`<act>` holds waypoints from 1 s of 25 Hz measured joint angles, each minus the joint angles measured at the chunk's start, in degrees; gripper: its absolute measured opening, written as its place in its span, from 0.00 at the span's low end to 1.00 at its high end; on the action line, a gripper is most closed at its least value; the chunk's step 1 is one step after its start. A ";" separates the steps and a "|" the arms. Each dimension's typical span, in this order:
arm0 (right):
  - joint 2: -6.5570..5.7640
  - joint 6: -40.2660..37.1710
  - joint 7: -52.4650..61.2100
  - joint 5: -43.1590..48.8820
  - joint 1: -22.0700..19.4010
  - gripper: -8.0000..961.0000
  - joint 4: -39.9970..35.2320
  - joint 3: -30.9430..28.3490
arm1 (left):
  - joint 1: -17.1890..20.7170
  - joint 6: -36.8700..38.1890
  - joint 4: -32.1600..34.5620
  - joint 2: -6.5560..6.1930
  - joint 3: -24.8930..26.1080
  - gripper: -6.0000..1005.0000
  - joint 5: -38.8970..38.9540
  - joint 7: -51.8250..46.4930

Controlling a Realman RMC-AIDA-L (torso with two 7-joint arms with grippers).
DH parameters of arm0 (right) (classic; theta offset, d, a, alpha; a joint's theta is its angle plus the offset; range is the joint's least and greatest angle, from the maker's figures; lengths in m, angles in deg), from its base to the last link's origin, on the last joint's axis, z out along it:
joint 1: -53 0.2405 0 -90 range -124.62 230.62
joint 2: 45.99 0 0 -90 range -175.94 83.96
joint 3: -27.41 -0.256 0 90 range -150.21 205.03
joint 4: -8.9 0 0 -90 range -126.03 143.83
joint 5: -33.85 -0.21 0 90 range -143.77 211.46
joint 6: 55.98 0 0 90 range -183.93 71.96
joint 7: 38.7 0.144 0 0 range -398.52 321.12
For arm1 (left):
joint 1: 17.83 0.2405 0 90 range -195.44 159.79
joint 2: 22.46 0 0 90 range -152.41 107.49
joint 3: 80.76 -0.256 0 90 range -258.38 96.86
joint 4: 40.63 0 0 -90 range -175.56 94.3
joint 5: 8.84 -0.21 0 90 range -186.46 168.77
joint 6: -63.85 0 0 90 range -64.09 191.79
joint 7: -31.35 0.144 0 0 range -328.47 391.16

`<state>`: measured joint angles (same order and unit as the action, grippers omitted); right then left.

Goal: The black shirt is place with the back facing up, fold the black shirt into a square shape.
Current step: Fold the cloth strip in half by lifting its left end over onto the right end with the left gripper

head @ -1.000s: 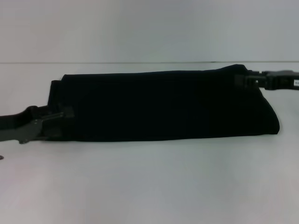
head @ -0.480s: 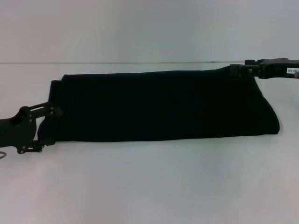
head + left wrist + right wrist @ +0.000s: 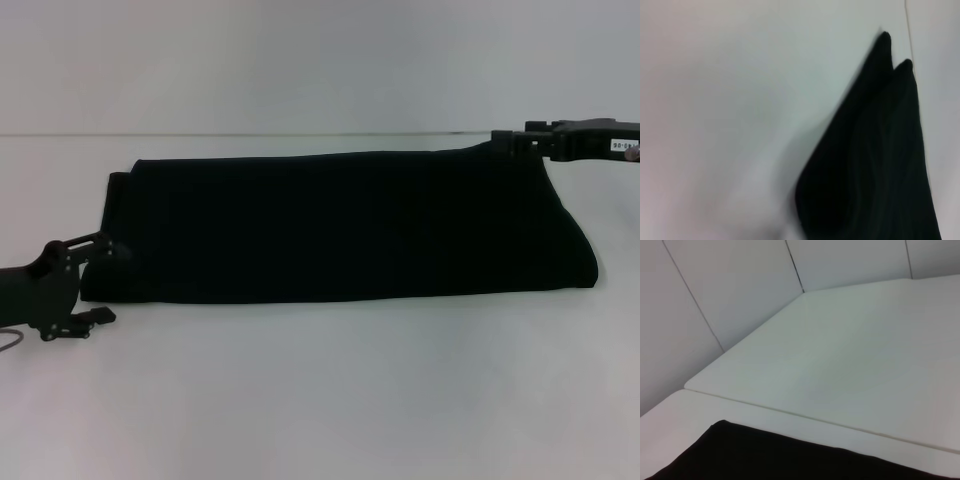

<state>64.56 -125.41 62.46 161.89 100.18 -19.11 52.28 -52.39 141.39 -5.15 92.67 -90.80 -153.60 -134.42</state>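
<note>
Left tool [image 3: 100,283] spread beside black shirt [image 3: 340,225]; right tool [image 3: 515,142] seemingly touching.

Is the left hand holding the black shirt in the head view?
No, the left hand is open beside the left end of the black shirt, with nothing between its fingers.

The left end effector [image 3: 88,283] is matte black metal: a blocky body with thin linkage bars, small pale screw heads at the joints and a thin grey cable looping beneath it. The right end effector [image 3: 520,142] is black too, carrying a small white label with dark print.
</note>
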 joint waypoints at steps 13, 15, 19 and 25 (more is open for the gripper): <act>0.01 0.37 0.22 0.01 -0.07 0.79 -0.03 -0.22 | -0.23 -4.37 -1.55 0.01 0.11 0.91 0.35 -0.17; 0.02 0.37 0.24 0.01 -0.13 0.79 -0.03 -0.24 | -0.31 -4.56 -1.55 0.01 0.11 0.91 0.40 -0.18; 0.01 0.37 0.26 -0.01 -0.19 0.79 -0.03 -0.27 | -0.66 -6.32 -1.60 -0.02 -0.08 0.91 0.50 -0.08; 0.02 0.17 0.26 -1.13 -0.57 0.79 -0.03 -0.26 | -0.68 -6.60 -1.71 -0.05 -0.01 0.91 0.53 0.14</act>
<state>64.58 -125.24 62.73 160.77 99.60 -19.14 52.02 -53.07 134.80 -6.86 92.62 -90.81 -153.07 -134.28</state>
